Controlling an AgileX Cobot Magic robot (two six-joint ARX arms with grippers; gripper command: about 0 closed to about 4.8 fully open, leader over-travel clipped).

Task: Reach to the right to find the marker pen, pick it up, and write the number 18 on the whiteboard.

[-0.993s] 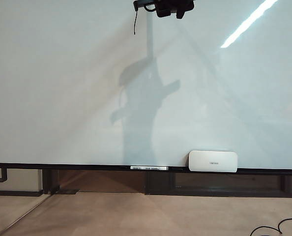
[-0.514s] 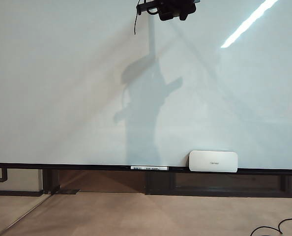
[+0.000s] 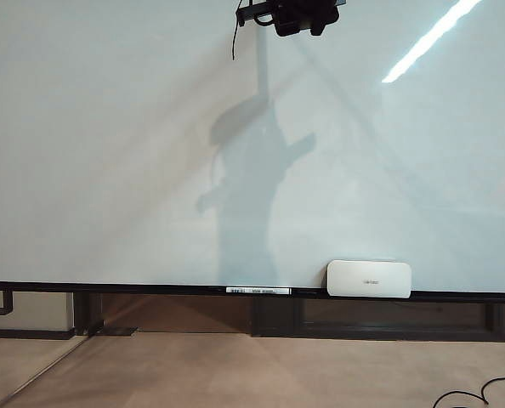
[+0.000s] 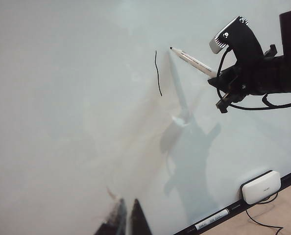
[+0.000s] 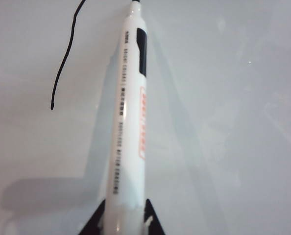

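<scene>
The whiteboard (image 3: 108, 153) fills the exterior view. One thin black, roughly vertical stroke (image 3: 234, 42) is drawn near its top; it also shows as a stroke (image 4: 157, 73) and a stroke (image 5: 64, 58) in the wrist views. My right gripper (image 3: 295, 15) is at the exterior view's top edge, shut on the marker pen (image 5: 131, 122), a white barrel with a black tip. The pen (image 4: 192, 61) points at the board just right of the stroke's top. My left gripper (image 4: 127, 218) is shut and empty, well away from the stroke.
A white rounded eraser (image 3: 368, 279) rests on the black ledge (image 3: 150, 289) at lower right. A white barcode sticker is on the ledge left of it. Below are a wooden floor and a black cable (image 3: 482, 393).
My right gripper with the pen has shifted slightly down. The stroke looks the same. The left arm has not moved.
</scene>
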